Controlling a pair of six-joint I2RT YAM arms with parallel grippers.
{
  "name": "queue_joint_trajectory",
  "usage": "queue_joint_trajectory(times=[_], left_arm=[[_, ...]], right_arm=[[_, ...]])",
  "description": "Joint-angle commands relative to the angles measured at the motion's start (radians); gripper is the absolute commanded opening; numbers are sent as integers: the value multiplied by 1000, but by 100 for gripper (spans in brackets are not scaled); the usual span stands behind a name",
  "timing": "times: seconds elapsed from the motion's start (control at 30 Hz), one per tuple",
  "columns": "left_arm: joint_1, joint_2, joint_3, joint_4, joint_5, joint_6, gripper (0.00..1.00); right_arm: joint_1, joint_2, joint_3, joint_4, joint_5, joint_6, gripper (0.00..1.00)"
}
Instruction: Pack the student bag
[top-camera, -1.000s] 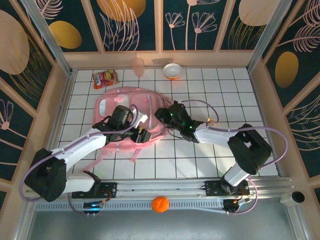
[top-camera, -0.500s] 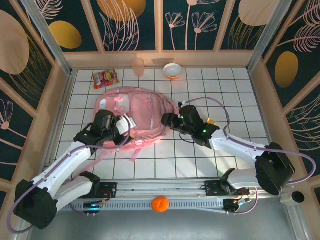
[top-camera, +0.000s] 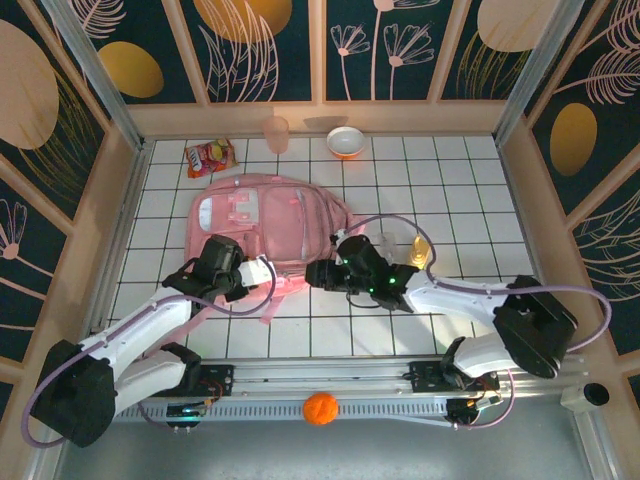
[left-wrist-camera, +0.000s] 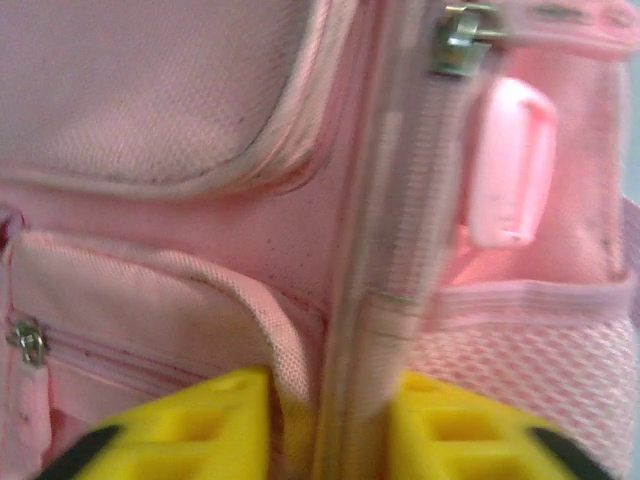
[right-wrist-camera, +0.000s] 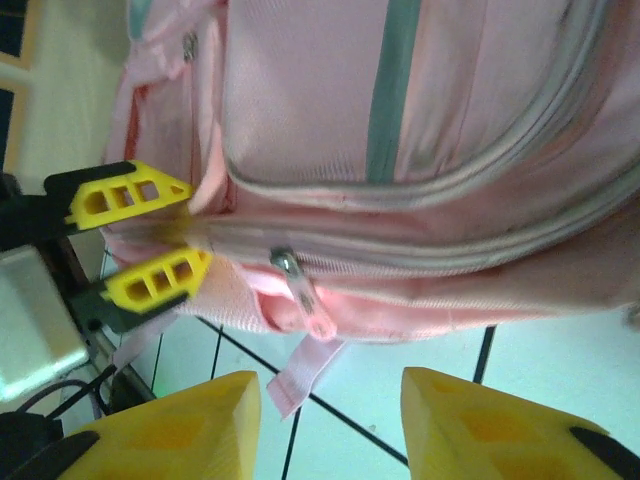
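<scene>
On the left half of the white tiled surface (top-camera: 450, 190) we see the student bag (top-camera: 275, 215) lying flat with its front pockets up and its pink straps trailing toward the arm bases.

Our left claw (top-camera: 262, 272) is at the bag's near edge. It is clenched to a narrow gap, and its yellow fingers (left-wrist-camera: 200, 425) pinch the white zip seam (left-wrist-camera: 375, 300) that runs up between them. The right wrist view shows the same pinch from the side, with a fold of pink fabric caught between the two fingers (right-wrist-camera: 150, 195).

Our right claw (top-camera: 318, 272) sits just beside the bag's near right corner. Its fingers (right-wrist-camera: 490, 420) are partly open and grasp nothing, with bare tile and a loose pink tab (right-wrist-camera: 300, 385) between them.

Half a second ago the right claw stood farther up on the bag, at its right edge. It has since drawn toward the near edge. A second ago the bag was spread out, and now it still is.

We count:
- one bag
- two claws
- one snack packet (top-camera: 210, 157)
- one pink cup (top-camera: 277, 133)
- one bowl (top-camera: 345, 142)
- one orange ball (top-camera: 320, 408) on the ledge below the arm bases
</scene>
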Motion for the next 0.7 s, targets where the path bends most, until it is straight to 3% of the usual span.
queue_joint_trajectory(times=[0.0,0.17,0.47,0.6,0.67], left_arm=[[-4,-27,15,26,75,-3,15],[-5,-43,17,18,71,-10,10],[-6,-57,30,6,86,-19,10],[-5,-60,36,4,82,-24,9],[-6,-59,38,-1,69,-25,8]], right_arm=[[28,93,45,19,-33,28,41],[56,207,132,51,-44,46,43],[37,279,173,131,-53,56,45],[22,290,200,93,-32,42,30],[17,288,211,44,4,41,11]])
